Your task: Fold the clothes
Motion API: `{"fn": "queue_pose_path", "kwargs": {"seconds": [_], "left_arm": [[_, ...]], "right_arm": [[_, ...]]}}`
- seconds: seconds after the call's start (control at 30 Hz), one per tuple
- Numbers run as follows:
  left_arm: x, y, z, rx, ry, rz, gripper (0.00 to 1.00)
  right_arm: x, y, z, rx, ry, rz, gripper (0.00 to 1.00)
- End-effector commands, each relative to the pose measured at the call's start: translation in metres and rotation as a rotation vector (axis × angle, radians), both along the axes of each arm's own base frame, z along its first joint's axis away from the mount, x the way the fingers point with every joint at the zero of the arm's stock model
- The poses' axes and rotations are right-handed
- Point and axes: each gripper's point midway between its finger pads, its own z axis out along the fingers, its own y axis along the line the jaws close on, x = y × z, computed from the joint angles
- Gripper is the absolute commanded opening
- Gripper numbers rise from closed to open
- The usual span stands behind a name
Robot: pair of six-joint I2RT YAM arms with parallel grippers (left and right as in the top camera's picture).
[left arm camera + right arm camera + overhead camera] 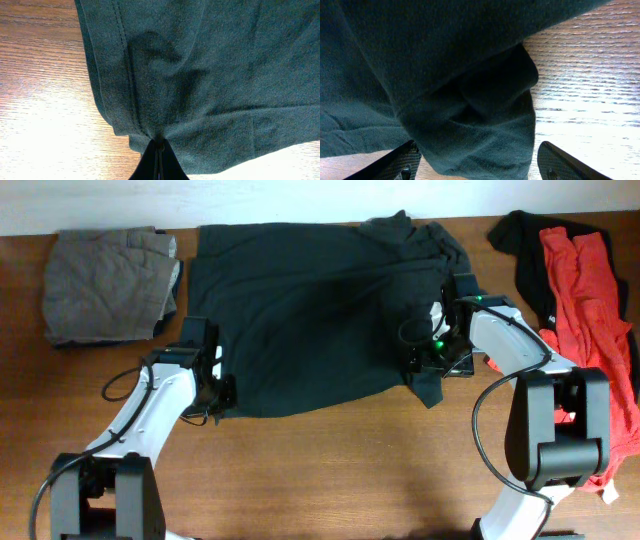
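The clothes at hand are a large black T-shirt [310,310], spread flat across the middle of the table. My left gripper [222,390] is at its near-left corner. In the left wrist view that gripper [159,150] is shut on the shirt's hem [150,132], and the cloth bunches at the tips. My right gripper [437,363] is at the shirt's near-right corner. In the right wrist view it [477,162] stands open, a thick fold of black cloth [480,125] lying between the fingers [395,162], with a gap beside the right one.
A folded grey garment [105,285] lies at the back left. At the far right a red garment [590,290] is heaped over another black one [525,250]. Bare wooden table [330,470] runs along the front edge between the two arms.
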Motion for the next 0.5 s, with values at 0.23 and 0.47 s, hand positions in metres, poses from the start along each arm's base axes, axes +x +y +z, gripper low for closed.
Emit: {"fn": "queue_pose_path", "kwargs": {"seconds": [0.23,0.47], "left_arm": [[0.009,-0.001,0.01,-0.004,-0.042,-0.008,0.0],[0.009,0.001,0.01,0.008,-0.044,-0.006,0.0]], "right_arm": [[-0.03,0.0,-0.014,-0.006,0.087,0.001,0.32],[-0.025,-0.014,-0.01,-0.018,0.077,-0.058,0.04]]}}
